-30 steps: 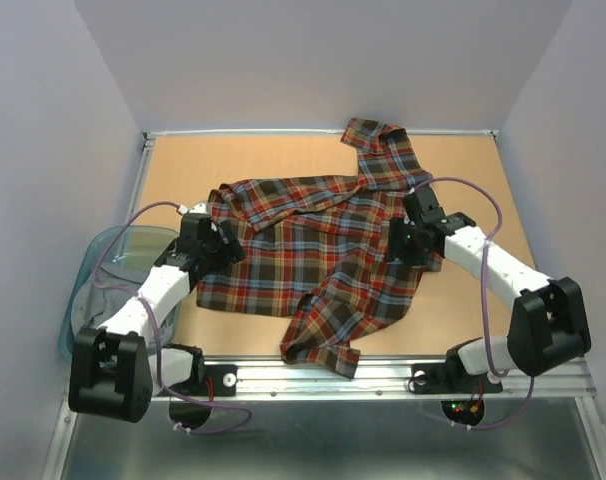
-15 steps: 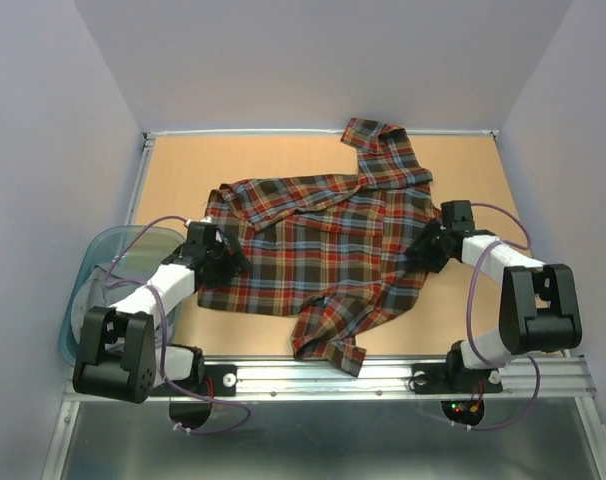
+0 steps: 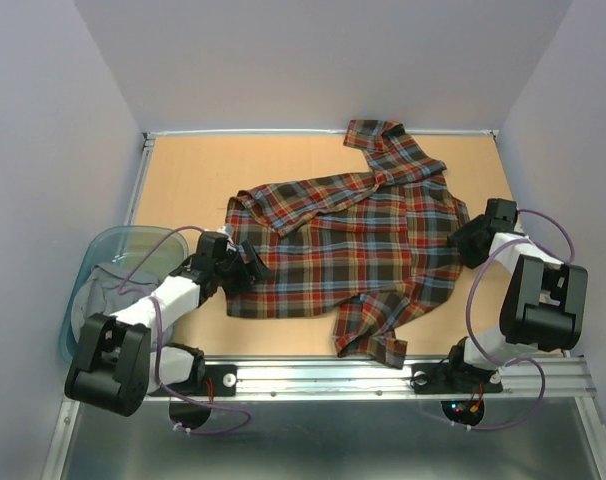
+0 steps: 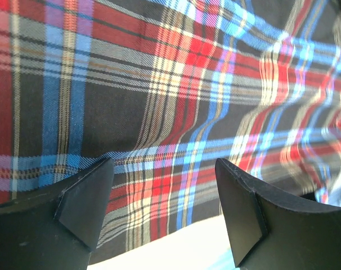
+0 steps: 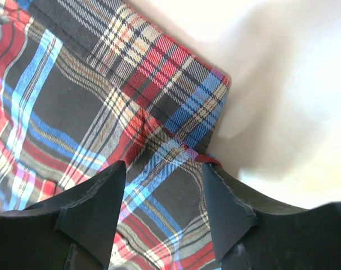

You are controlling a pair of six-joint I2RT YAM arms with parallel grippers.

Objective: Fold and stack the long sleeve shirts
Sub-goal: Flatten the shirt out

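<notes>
A smooth tan table (image 3: 183,170) carries the long sleeve shirt (image 3: 353,235) — soft plaid flannel, spread rumpled across the centre. At 9 o'clock sits a rounded, translucent teal bin (image 3: 93,252). The left gripper (image 4: 162,185) gapes wide over the weave at the shirt's 8 o'clock edge; the right gripper (image 5: 162,180) stands parted over a hemmed corner at 3 o'clock.

A plaid shirt (image 3: 353,235) lies spread across the wooden table (image 3: 193,170), with the left gripper (image 3: 251,268) at its left edge, the right gripper (image 3: 465,243) at its right edge, and a clear tub (image 3: 93,262) holding grey cloth at the table's left side.
</notes>
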